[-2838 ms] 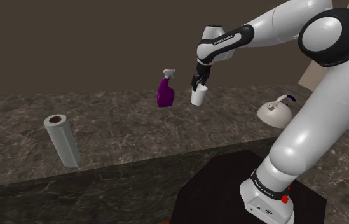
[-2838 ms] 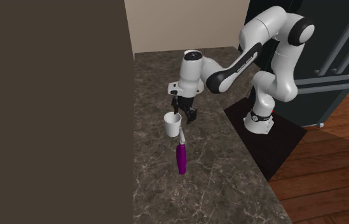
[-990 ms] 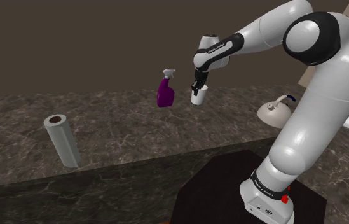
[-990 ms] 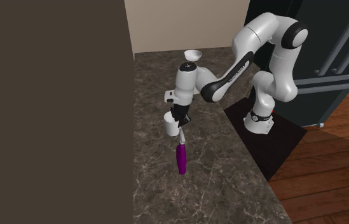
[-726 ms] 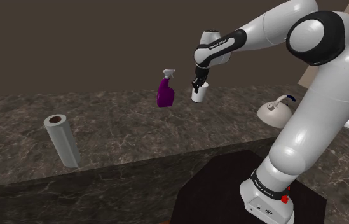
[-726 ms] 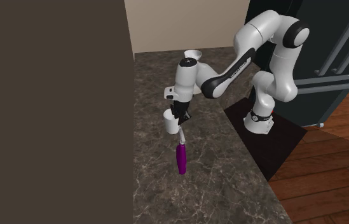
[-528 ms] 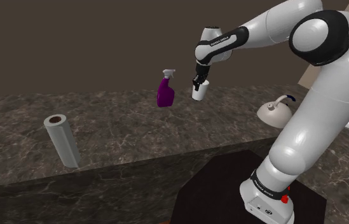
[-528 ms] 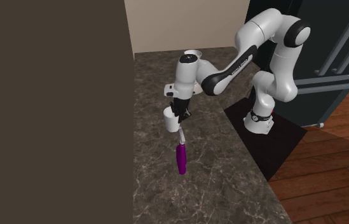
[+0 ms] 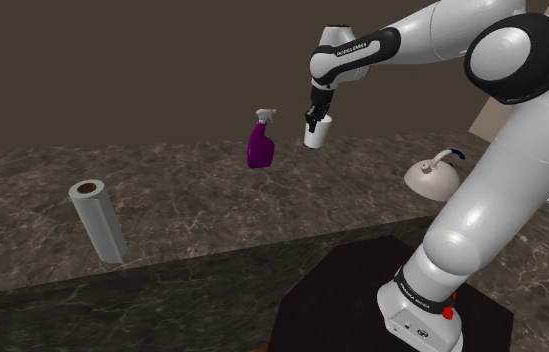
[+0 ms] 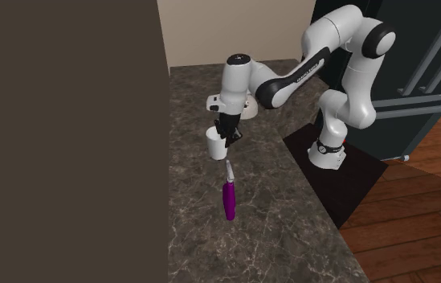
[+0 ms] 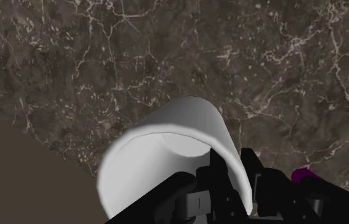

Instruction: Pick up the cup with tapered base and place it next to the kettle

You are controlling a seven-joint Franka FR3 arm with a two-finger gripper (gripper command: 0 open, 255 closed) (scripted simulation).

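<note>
A: What is the big thing under my arm?
B: That is your dark stone counter (image 9: pixel 192 205). It runs along a brown wall (image 9: pixel 112 70). Your white arm (image 9: pixel 432 30) reaches out over it from the stand (image 9: pixel 422 312).
A: What is on the counter?
B: In the shoulder view you have a grey paper roll (image 9: pixel 97 220) far to the left. A white kettle (image 9: pixel 432 176) sits to the right, near the arm. A purple spray bottle (image 9: pixel 260 145) stands between them, at the back.
A: And the cup?
B: Your white cup (image 9: pixel 315 134) is up in the air over the counter. It hangs right under your claw (image 9: pixel 312 120). In the shoulder view it is just beside the spray bottle, on the bottle's right, and well apart from the kettle.
A: How does my claw hold it?
B: Your claw pinches the cup's rim. In the wrist view one black finger (image 11: pixel 217 172) is inside the cup and the other is outside. The wall of the cup is between them.
</note>
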